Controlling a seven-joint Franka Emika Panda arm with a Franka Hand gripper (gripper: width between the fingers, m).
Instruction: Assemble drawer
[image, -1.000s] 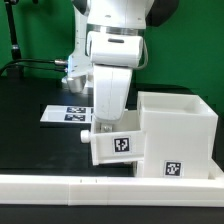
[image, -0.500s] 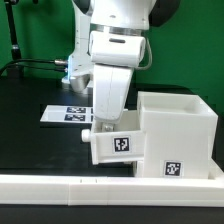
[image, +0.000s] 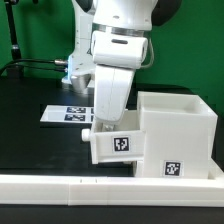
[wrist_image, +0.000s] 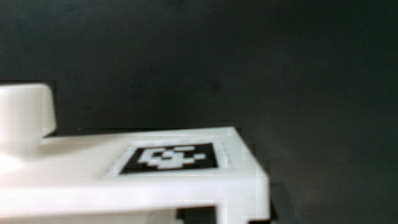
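The drawer's large white housing (image: 182, 125) stands at the exterior view's right, with a tag low on its near face. A small white tray (image: 118, 145) with a tag and a round knob (image: 86, 131) sits against the housing's left side, partly inside it. My gripper (image: 108, 126) reaches down into the open tray from above, and its fingertips are hidden behind the hand and the tray wall. The wrist view shows the tray's tagged face (wrist_image: 178, 158) and the knob (wrist_image: 25, 112) very close, blurred. Only one tray is in view.
A long low white rail (image: 90, 186) runs along the front of the black table. The marker board (image: 62, 113) lies flat behind the tray at the exterior view's left. A cable runs at the back left before a green wall.
The arm's upper part has shifted slightly toward the exterior view's right. The tray and housing have not visibly moved.
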